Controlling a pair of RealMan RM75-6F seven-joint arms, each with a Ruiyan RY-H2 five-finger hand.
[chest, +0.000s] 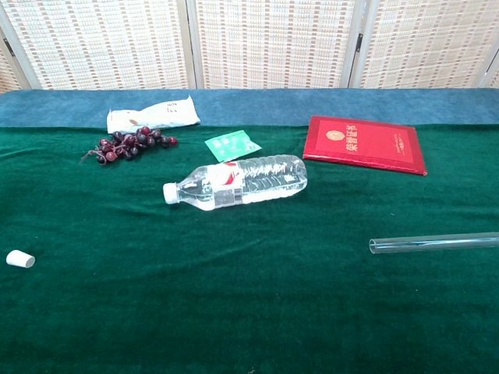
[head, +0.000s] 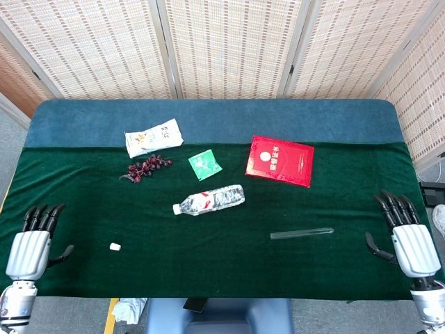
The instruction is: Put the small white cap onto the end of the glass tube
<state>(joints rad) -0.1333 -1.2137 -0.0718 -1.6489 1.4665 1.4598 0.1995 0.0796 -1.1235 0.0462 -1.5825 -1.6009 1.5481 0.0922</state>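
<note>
The small white cap (head: 115,246) (chest: 19,259) lies on the green cloth near the front left. The clear glass tube (head: 302,234) (chest: 433,243) lies flat at the front right, its open end pointing left. My left hand (head: 31,243) hovers at the table's front left corner, fingers apart, holding nothing, well left of the cap. Over at the front right corner, my right hand (head: 410,239) is spread the same way, right of the tube. The chest view shows neither hand.
A plastic water bottle (head: 208,200) lies on its side mid-table. Behind it are a red booklet (head: 279,161), a green packet (head: 204,165), a bunch of dark grapes (head: 146,168) and a white snack bag (head: 154,137). The green cloth (head: 222,264) ends at the front edge.
</note>
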